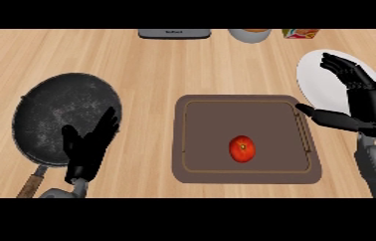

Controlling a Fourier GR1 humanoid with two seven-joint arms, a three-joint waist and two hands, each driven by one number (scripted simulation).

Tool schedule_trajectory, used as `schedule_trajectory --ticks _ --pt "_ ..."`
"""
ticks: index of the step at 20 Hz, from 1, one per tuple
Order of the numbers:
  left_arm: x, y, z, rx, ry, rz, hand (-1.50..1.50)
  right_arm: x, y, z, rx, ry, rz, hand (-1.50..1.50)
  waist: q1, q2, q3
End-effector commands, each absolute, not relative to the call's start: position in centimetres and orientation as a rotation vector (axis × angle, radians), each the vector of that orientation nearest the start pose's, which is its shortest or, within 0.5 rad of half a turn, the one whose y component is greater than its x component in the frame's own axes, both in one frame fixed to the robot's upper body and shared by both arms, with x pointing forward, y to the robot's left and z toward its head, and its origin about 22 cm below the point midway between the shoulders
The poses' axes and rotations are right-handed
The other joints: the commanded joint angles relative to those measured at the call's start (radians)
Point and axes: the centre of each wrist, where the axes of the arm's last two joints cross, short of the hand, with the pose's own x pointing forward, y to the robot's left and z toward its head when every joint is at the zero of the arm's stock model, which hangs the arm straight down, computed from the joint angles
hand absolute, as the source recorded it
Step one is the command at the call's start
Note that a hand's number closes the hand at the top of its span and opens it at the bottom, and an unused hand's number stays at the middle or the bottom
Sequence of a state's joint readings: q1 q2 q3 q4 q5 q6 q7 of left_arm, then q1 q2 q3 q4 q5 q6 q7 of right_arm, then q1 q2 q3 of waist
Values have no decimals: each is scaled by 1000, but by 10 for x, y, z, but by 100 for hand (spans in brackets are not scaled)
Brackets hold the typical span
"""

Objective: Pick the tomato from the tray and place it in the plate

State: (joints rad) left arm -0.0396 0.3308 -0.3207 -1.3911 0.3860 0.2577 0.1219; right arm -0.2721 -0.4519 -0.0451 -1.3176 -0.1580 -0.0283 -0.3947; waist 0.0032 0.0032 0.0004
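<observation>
— What's the surface like from where you stand?

— A pale wooden worktop (169,65), grain running near to far, and it fills everything I can see. No wall or floor shows, only the top.

— And what's on it? Count for me.

— One brown tray (192,135) near the middle, with a raised rim. One tomato (243,148) lies in it, just to the near side of the middle, touching nothing but the tray floor. One white plate (316,83) sits to the right of the tray, a little farther back. One dark frying pan (51,110) is on the left, its wooden handle (31,183) pointing towards the near edge.

— Anything at the far edge?

— Three things, all cut off: a grey appliance (175,33), a pale bowl (249,34) to its right, and a coloured box (301,33) beyond that. I can't tell more about them.

— The hands?

— Two. The left hand (84,153) stands over the near side of the pan, fingers straight and pointing up, holding nothing. The right hand (349,85) is over the plate, fingers spread and only slightly bent, thumb (323,116) stretched towards the tray's right rim. It holds nothing either. The tomato is well apart from both.
</observation>
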Motion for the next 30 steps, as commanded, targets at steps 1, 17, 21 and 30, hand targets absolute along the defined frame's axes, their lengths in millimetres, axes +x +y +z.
schedule_trajectory --ticks 1,17,21,30 --pt "244 242 -37 -3 -1184 -6 0 305 -350 76 -275 -1982 345 -150 -5 -3 -1" --pt "237 243 -38 -6 -1184 -20 0 274 -272 120 -412 -1486 1114 -150 -7 -5 -2" --pt "232 237 -23 12 -1187 -16 0 254 -247 104 -416 -1458 1087 -150 -5 -5 -1" --pt "240 241 -29 -10 -1189 -2 0 254 -201 79 -425 -1310 1151 -150 -2 -4 -1"
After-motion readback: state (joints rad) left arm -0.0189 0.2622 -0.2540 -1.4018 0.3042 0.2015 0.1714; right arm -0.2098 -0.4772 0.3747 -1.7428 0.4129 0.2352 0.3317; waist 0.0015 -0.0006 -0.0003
